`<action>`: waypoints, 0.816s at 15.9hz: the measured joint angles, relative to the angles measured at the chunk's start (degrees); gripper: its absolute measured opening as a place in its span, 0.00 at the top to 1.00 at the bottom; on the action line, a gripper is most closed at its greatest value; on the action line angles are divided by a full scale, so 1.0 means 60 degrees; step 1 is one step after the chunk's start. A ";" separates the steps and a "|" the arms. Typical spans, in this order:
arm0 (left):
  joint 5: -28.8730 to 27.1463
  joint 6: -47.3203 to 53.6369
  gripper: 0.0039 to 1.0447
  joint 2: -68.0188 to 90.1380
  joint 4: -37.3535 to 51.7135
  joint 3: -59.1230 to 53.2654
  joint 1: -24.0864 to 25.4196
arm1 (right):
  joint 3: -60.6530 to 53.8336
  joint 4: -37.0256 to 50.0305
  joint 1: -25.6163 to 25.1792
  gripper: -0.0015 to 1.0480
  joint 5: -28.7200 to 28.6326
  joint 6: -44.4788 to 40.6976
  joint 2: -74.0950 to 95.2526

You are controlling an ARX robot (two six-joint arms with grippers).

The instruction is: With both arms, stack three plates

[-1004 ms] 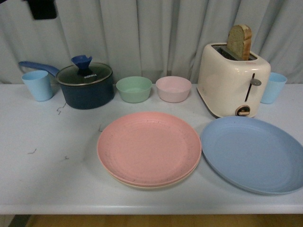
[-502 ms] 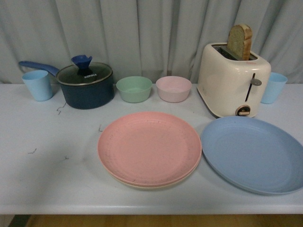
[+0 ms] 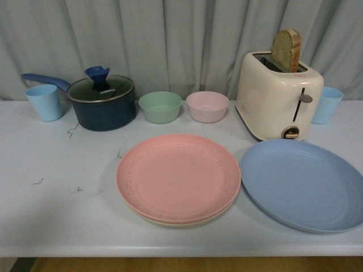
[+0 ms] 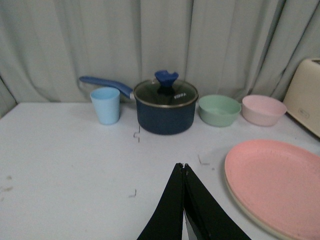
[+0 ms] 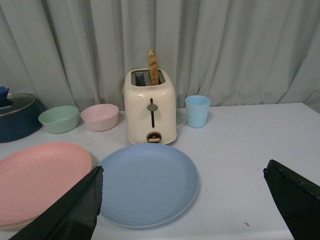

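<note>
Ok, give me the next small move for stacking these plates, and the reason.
Probably lower the open right gripper toward the rim of the light blue plate. The pink plate already sits on the beige plate, while the blue one lies alone beside them, in front of that gripper.

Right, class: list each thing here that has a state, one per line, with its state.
Pink plate: stacked on beige plate.
Blue plate: flat, unstacked.
Pot: lid on.
Toaster: bread raised.
Green bowl: empty.
Pink bowl: empty.
Left end effector: shut, empty.
Right end effector: open, empty.
</note>
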 joint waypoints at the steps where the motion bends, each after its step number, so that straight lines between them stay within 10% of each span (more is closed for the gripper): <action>1: 0.0000 0.0000 0.99 -0.0506 -0.0441 -0.0157 0.0000 | 0.0000 -0.0007 0.0000 0.06 0.0000 0.0000 0.0004; 13: 0.0000 0.0000 0.99 -0.3406 -0.2874 -0.0171 0.0004 | 0.0000 -0.0004 0.0000 0.06 0.0000 0.0000 0.0000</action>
